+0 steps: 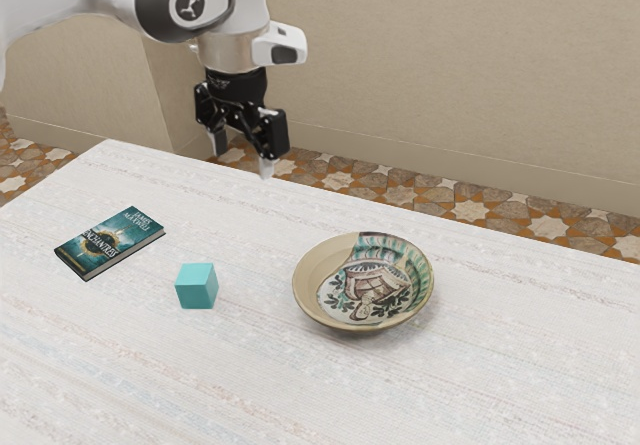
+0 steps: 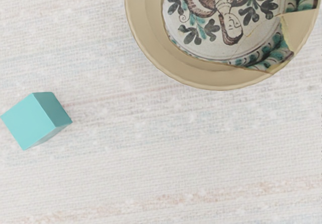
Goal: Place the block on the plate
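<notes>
Clearly, we have our gripper [image 1: 243, 155] raised above the table, its two fingers spread wide and well apart from each other. The turquoise block [image 1: 197, 285] sits on the tabletop [image 1: 480, 375], apart from the shallow, bowl-like plate [image 1: 310, 290], with a strip of the surface between them. Across the exterior view, we see the block between that plate on the right and a book [image 1: 110, 242] on the left. The book lies flat near the block without touching it, its teal cover carrying pale lettering. Our plate rests upright, its raised rim standing round a painted figure, dark leaves and green bands, with plain buff along the remaining part. Under all three, we see a whitish surface with a fine woven look and faint grey, blue and pinkish streaks. Beyond the table are beige walls [image 1: 450, 75] and a patterned floor [image 1: 480, 210] of rusty brown tiles and pale stars
</notes>
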{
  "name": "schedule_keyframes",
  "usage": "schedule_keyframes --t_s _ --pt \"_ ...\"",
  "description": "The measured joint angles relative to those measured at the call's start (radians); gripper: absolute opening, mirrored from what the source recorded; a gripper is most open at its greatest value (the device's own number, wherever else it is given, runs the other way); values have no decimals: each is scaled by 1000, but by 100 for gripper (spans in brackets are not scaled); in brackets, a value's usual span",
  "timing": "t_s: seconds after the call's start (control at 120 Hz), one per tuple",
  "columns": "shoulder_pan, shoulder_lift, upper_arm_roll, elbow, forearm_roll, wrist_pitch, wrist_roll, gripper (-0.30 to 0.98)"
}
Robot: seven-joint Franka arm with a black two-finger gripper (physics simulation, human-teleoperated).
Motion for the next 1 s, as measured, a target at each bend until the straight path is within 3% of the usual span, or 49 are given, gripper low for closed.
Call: schedule_keyframes --t_s 0.317,0.517,0.767,1.0 --pt "66 15 5 -17 1 24 0 69" --pt "146 151 68 -4 4 112 -8 69" --pt "138 260 97 27 1 204 -83 69" --pt "141 256 136 -142 -49 319 -156 69"
